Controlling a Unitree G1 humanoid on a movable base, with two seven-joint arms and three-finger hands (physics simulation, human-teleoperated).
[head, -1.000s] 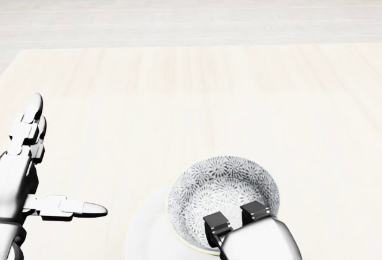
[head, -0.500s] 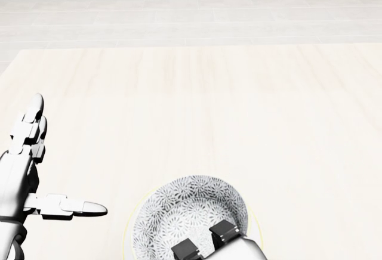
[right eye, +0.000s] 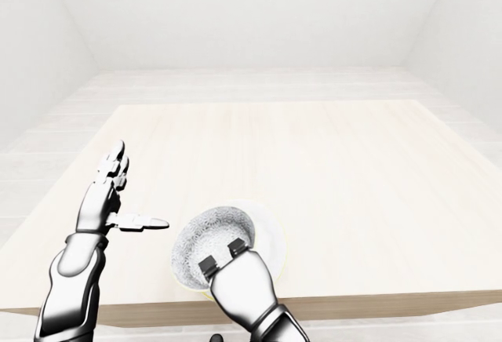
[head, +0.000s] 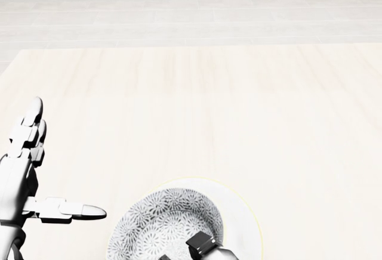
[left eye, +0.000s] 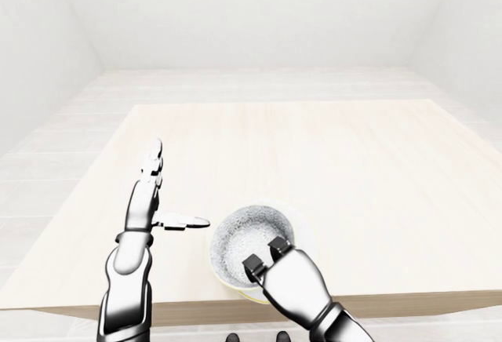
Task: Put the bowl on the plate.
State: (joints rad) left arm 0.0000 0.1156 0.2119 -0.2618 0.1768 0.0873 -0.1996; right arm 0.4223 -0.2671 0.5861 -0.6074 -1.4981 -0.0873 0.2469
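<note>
A grey-patterned bowl (head: 161, 224) sits low in the head view, over the left part of a white plate (head: 246, 212) whose rim shows to its right. My right hand (left eye: 265, 254) comes up from the bottom edge and is shut on the bowl's near rim, with two fingers (left eye: 276, 246) hooked inside it and the thumb hidden beneath. I cannot tell whether the bowl rests on the plate or hovers just above it. To the bowl's left my left hand (left eye: 171, 193) stands open and apart from it, with fingers pointing up and thumb pointing right.
The bowl and plate lie close to the near edge (left eye: 408, 301) of a pale wooden table (left eye: 329, 154). Pale floor and white walls surround the table.
My right hand has carried the bowl leftward and toward the bottom of the head view, from the plate's right side to its left side. The left hand has stayed in place.
</note>
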